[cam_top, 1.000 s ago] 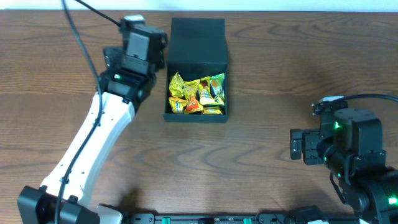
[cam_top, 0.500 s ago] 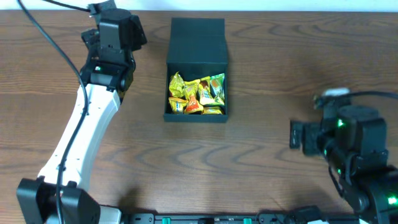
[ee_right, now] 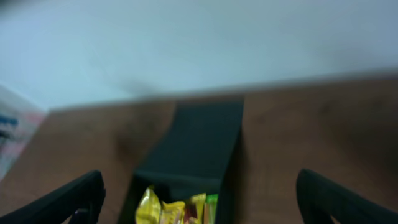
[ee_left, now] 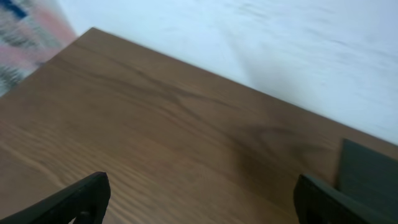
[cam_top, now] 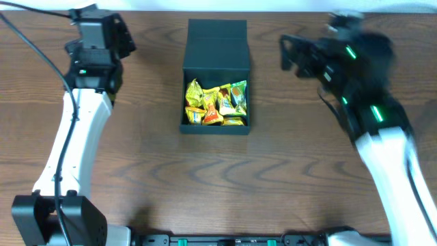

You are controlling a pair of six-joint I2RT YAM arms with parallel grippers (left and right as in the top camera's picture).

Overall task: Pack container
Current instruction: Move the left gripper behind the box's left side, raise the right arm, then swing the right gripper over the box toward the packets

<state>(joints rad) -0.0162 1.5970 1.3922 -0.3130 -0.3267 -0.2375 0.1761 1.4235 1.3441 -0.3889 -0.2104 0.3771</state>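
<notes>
The dark teal container [cam_top: 215,128] stands at the table's middle back, its flap lid [cam_top: 216,42] lying open behind it. Yellow, orange and green snack packets [cam_top: 215,104] fill it. My left gripper [cam_top: 121,35] hovers at the back left, well apart from the container, open and empty. In the left wrist view the gripper [ee_left: 202,183] has only bare wood between its fingers, and a corner of the container [ee_left: 370,171] shows at the right. My right gripper [cam_top: 292,55], blurred, is open just right of the lid. In its wrist view the gripper [ee_right: 199,180] frames the container [ee_right: 205,137] and packets [ee_right: 168,208] ahead.
The table's back edge [cam_top: 287,11] runs close behind both grippers, with a pale surface beyond it. A black cable [cam_top: 41,61] trails along my left arm. Something with a pink pattern [ee_left: 18,25] lies off the table's back left corner.
My left arm has swung left, away from the container's side to the back left corner. My right arm has swept from the front right up to beside the lid. Both stay open.
</notes>
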